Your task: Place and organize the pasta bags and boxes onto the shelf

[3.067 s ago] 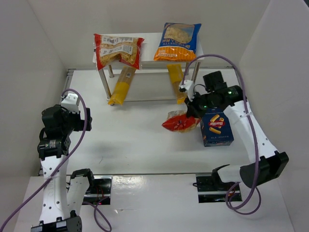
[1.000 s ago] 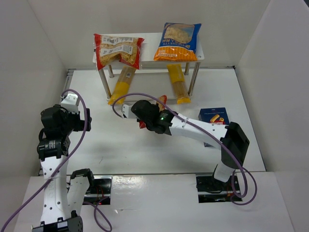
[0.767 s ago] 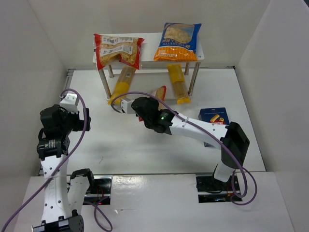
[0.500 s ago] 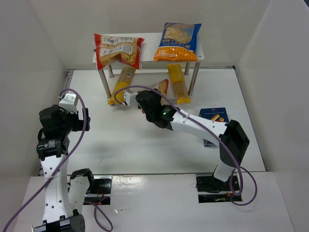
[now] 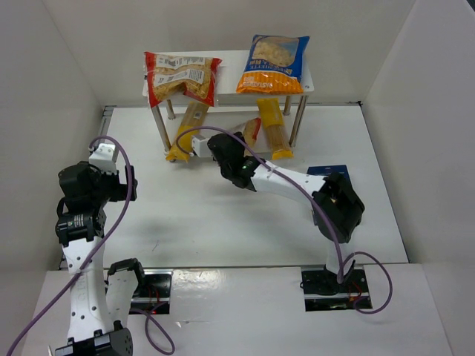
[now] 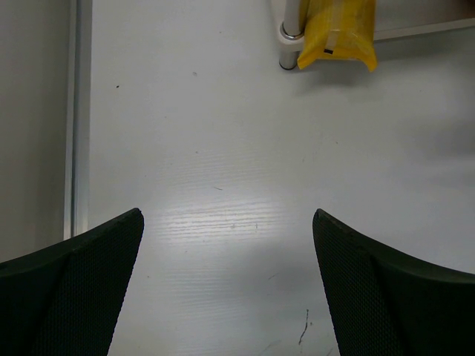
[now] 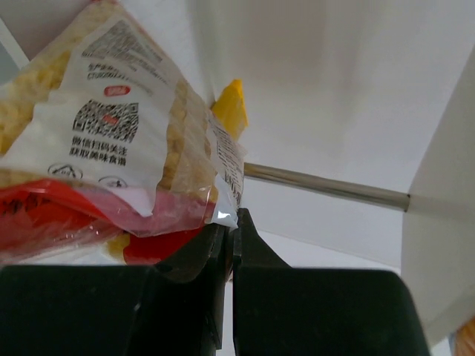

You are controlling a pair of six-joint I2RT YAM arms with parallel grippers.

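Pasta bag (image 7: 111, 148), clear, red-edged, QR-printed

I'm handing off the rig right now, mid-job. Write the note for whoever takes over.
Left end effector: open, empty, over bare table on the left.
Right end effector: shut on the small red-edged bag, held at the shelf front between the two yellow bags.
Done: red bag and blue-and-orange bag lie on the shelf top; both yellow bags poke out from under it.
To do: place the small bag, then shelve the blue box, on the table to the right.
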